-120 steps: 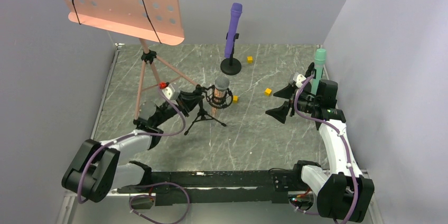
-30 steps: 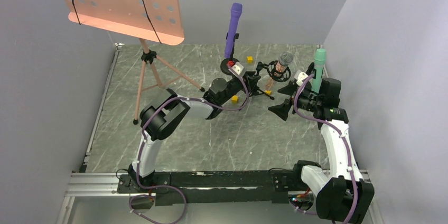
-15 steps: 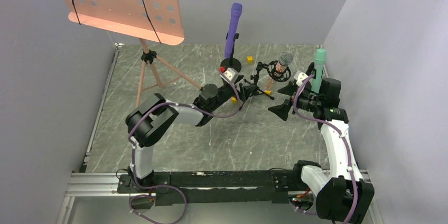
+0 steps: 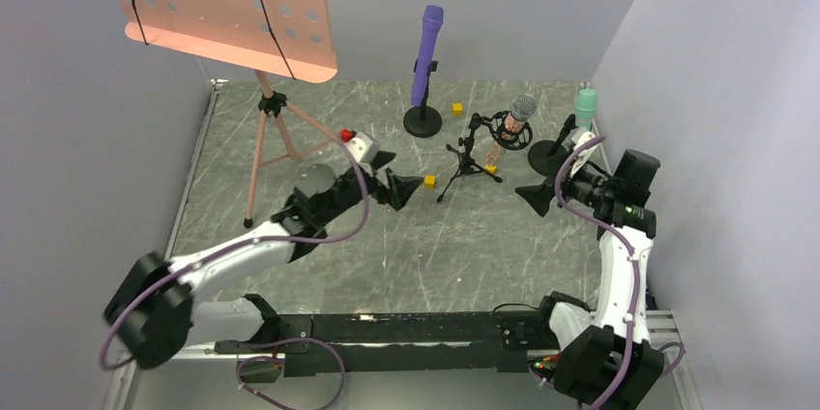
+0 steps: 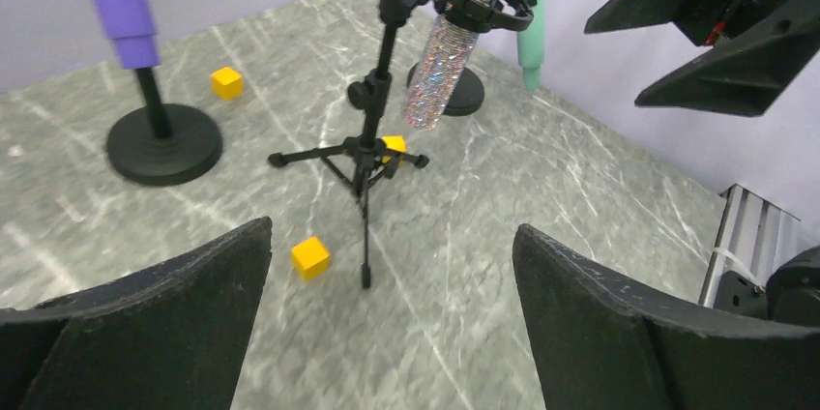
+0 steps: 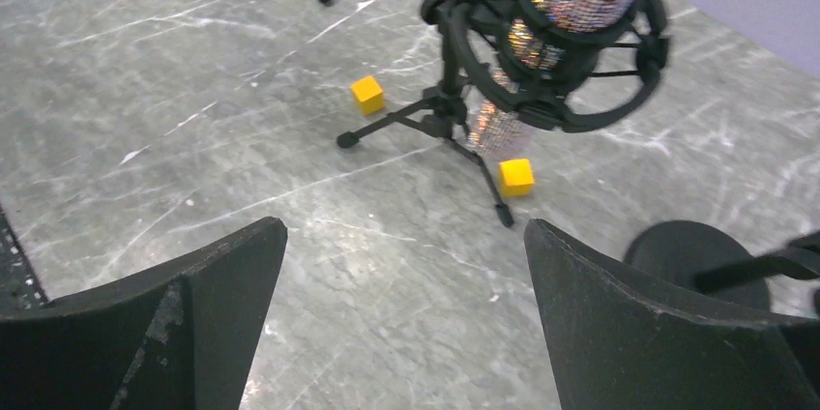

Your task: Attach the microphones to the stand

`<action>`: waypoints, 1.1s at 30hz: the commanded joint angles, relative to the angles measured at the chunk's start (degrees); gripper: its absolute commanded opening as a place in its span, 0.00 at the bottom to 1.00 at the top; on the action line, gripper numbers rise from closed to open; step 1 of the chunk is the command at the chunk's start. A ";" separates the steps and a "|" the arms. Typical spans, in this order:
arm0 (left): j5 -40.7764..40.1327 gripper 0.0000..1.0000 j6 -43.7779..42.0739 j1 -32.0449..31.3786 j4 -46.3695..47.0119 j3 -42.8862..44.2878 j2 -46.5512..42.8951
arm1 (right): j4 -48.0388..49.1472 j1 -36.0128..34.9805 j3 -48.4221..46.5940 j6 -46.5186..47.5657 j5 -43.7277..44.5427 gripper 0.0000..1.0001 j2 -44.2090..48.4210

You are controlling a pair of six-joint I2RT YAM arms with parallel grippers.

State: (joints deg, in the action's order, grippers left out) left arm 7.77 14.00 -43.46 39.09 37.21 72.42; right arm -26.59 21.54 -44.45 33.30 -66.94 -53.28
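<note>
Right arm (image 4: 616, 253) masks most of the mint mic (image 4: 585, 100), copper mic (image 4: 512, 123) slants mesh-end up on its stand (image 5: 371, 108), left gripper (image 4: 399, 186) and right gripper (image 4: 537, 199) gape empty.

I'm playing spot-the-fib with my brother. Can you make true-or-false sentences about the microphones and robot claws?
1. The all-purple stick microphone stands upright in a black round-based stand. True.
2. The left gripper is shut on the glittery copper microphone with the silver mesh head. False: it is open and empty; that microphone sits in the black tripod stand.
3. The mint green stick microphone lies flat on the grey marble table. False: it stands in a second round-based stand.
4. Small yellow cubes lie on the table. True.
5. The right gripper is open. True.
</note>
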 commanded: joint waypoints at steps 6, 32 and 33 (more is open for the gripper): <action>12.29 0.99 0.39 18.20 -40.01 -1.63 -26.88 | -1.93 2.96 -5.22 -13.30 16.56 1.00 3.82; 16.24 0.99 -8.99 38.19 -55.02 -2.41 -41.23 | 10.42 5.66 4.69 -46.82 52.64 1.00 8.86; 16.37 0.99 -8.99 38.19 -54.98 -2.43 -41.16 | 10.15 5.70 4.50 -46.60 52.23 1.00 8.93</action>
State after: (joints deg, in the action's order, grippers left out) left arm 23.07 5.96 -5.63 -16.32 34.06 31.44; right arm -17.87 26.98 -36.71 -12.45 -14.83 -44.40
